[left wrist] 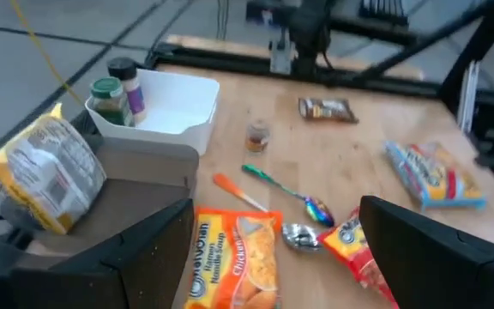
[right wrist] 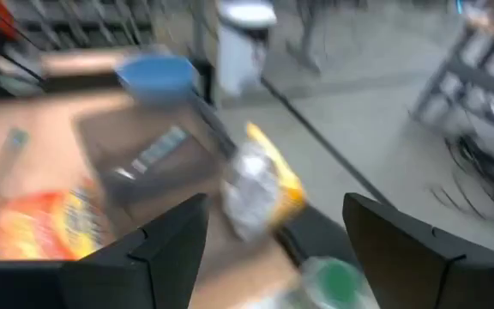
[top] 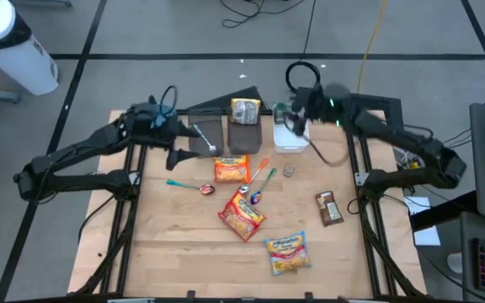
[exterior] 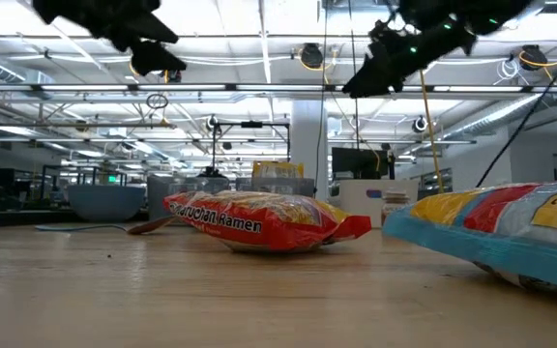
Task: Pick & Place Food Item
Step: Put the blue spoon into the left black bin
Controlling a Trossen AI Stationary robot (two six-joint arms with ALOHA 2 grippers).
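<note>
Nearest the front edge of the tabletop (top: 175, 244) we find a blue-and-yellow ramen packet (top: 288, 253), with a red ramen packet (top: 242, 216) just behind it toward the centre. Beside these, near the right edge, lies a small brown snack bar (top: 328, 208). Farther back we see an orange ramen packet (top: 231, 169), with two spoons (top: 258, 187) just to its right and a teal-handled spoon (top: 189, 184) to its left. Behind these sit two dark trays (top: 217, 126), and a yellow-and-silver snack bag (top: 245, 111) rests on the back of the right one. Right of the bag stands a white bin (top: 289, 139) holding two small jars. Above the left tray we locate the left end effector (top: 178, 139), fingers apart and holding nothing. Over the white bin hangs the right end effector (top: 297, 114), fingers likewise apart and empty.
</note>
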